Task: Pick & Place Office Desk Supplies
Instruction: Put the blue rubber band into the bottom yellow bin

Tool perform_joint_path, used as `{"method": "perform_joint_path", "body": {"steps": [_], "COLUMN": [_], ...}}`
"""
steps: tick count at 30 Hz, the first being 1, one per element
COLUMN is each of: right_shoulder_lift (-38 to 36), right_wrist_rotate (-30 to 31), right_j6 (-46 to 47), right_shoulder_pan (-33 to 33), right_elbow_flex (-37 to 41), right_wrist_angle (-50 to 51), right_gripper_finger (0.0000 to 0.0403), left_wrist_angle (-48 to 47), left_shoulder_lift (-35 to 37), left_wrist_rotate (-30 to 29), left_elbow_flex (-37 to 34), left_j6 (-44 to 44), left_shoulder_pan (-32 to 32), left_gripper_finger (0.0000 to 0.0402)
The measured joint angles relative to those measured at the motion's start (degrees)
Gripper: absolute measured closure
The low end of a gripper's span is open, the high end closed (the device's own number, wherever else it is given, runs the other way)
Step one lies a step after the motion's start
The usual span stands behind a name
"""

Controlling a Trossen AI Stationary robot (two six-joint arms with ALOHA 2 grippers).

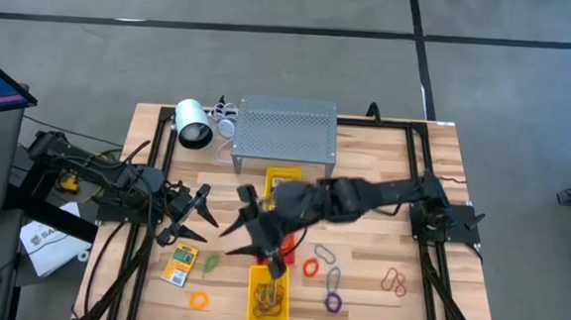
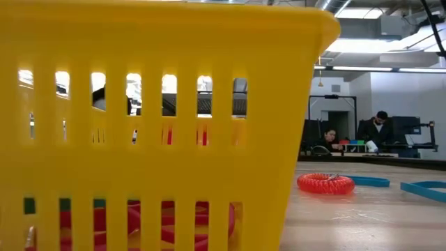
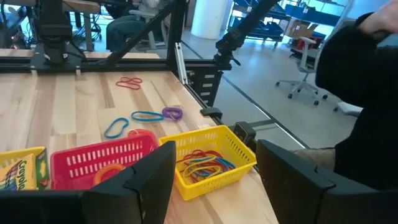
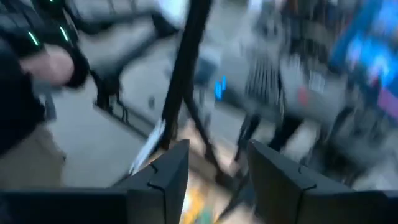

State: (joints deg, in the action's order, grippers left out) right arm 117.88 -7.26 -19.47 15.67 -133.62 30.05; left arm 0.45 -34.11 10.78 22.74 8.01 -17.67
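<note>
A yellow tray (image 1: 269,296) sat at the near edge of the wooden desk (image 1: 377,285), holding a tangle of rubber-band loops (image 3: 202,165). Just behind it stood a red tray (image 3: 102,158), with the right tool (image 1: 272,251) above it, fingers apart and nothing seen between them. To the left lay a yellow printed card packet (image 1: 180,265), a green loop (image 1: 212,263) and an orange loop (image 1: 198,300). To the right lay a red ring (image 1: 310,268), blue loops (image 1: 333,278), a purple loop (image 1: 332,303) and brown loops (image 1: 393,280). The left tool (image 1: 195,212) hovered over the desk's left side, fingers wide apart and empty. Farther back stood a grey perforated stand (image 1: 285,132) and a white cylinder (image 1: 192,123).
</note>
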Motion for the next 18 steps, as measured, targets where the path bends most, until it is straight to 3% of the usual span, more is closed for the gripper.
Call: {"method": "perform_joint_path", "body": {"steps": [3,8,14,18], "right_shoulder_lift": [-1.6,-5.1,-10.0,-13.2], "right_wrist_rotate": [-7.8,-12.2,-12.0,-7.8], "right_j6": [-2.9,2.7,4.2,2.5], "right_shoulder_pan": [-3.4,-9.0,-10.3,-8.8], "right_elbow_flex": [0.0,0.0,0.0,0.0], "right_wrist_angle": [-6.1,-7.7,0.6,9.8], "right_gripper_finger": [0.0252,0.0258,0.0259,0.0259], "left_wrist_angle": [0.0,0.0,0.5,1.5], "left_shoulder_lift": [0.0,0.0,0.0,0.0], "left_wrist_rotate": [-0.9,-2.8,-5.3,-7.7], "left_elbow_flex": [0.0,0.0,0.0,0.0], "left_j6": [0.0,1.3,1.0,1.0], "left_shoulder_pan": [0.0,0.0,0.0,0.0], "left_gripper_finger": [0.0183,0.0183,0.0183,0.0183]}}
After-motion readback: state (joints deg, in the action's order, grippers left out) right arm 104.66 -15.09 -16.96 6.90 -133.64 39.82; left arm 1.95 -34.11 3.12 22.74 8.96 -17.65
